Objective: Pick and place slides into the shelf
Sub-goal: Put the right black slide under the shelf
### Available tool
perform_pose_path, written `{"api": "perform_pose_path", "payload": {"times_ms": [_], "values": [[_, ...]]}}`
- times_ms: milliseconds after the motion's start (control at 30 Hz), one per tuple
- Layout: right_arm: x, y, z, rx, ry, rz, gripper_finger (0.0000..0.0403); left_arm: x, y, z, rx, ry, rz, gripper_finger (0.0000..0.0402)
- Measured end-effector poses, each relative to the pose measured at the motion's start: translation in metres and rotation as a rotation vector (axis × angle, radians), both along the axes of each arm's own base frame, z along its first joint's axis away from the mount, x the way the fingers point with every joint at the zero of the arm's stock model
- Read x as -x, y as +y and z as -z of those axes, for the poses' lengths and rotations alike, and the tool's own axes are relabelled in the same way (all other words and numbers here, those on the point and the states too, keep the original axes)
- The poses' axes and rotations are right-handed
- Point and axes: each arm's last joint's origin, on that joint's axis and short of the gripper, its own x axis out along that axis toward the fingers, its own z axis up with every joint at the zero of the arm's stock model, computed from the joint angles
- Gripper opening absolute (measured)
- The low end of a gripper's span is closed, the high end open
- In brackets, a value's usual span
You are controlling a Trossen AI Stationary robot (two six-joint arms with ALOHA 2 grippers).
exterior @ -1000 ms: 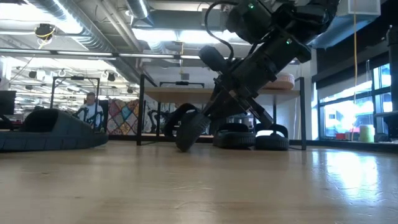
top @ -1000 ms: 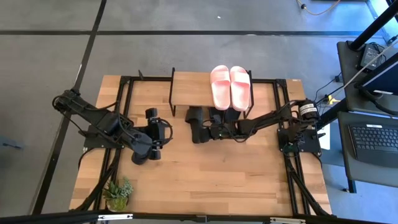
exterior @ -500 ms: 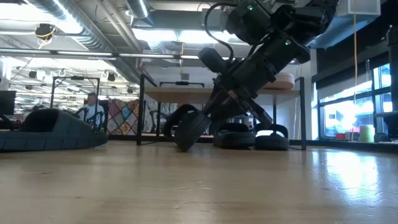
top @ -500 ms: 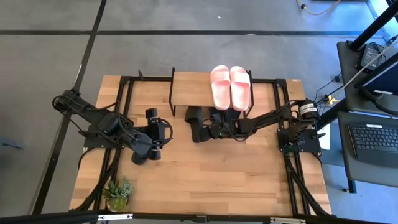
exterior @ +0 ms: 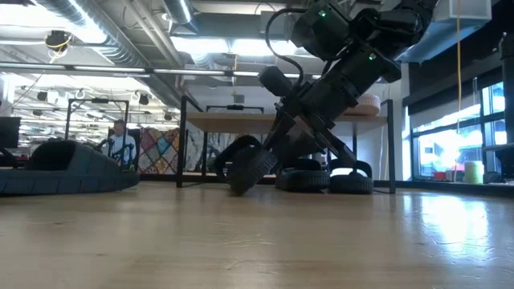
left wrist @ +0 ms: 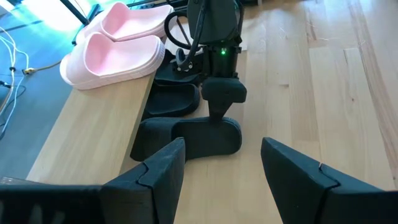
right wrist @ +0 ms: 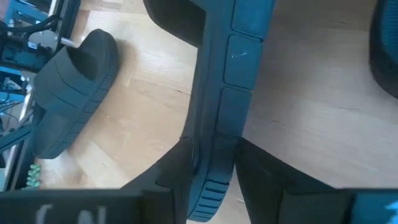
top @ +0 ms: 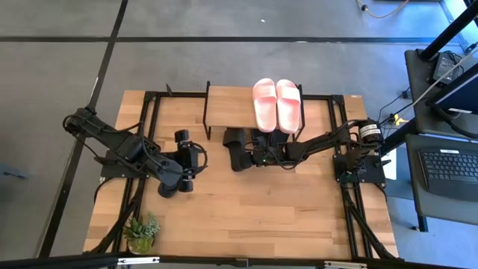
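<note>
Right gripper (top: 250,155) clamped narrow on black slide's (left wrist: 189,138) edge, just near of shelf (top: 228,104), left of its mate. Best tipped flat, slid under. Left gripper (left wrist: 221,171) wide, waiting left.

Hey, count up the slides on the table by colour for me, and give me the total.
Pink slides: 2, both on top of the shelf
Black slides: 4
Total: 6
</note>
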Motion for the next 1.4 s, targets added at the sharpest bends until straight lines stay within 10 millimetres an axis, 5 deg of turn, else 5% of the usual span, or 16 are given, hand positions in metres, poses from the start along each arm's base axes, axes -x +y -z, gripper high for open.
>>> {"api": "perform_pose_path", "payload": {"times_ms": [900, 1133, 1400], "values": [[0.009, -0.001, 0.008, 0.045, 0.138, -0.048, 0.0179, 0.0, 0.0, 0.0, -0.001, 0.001, 0.001, 0.0203], [0.013, 0.006, -0.016, 0.198, 0.098, -0.115, 0.0179, 0.0, 0.0, 0.0, -0.001, 0.002, 0.001, 0.0203], [0.013, 0.041, -0.05, 0.453, -0.053, -0.486, 0.0179, 0.001, 0.001, 0.001, -0.01, 0.017, 0.001, 0.0203]]}}
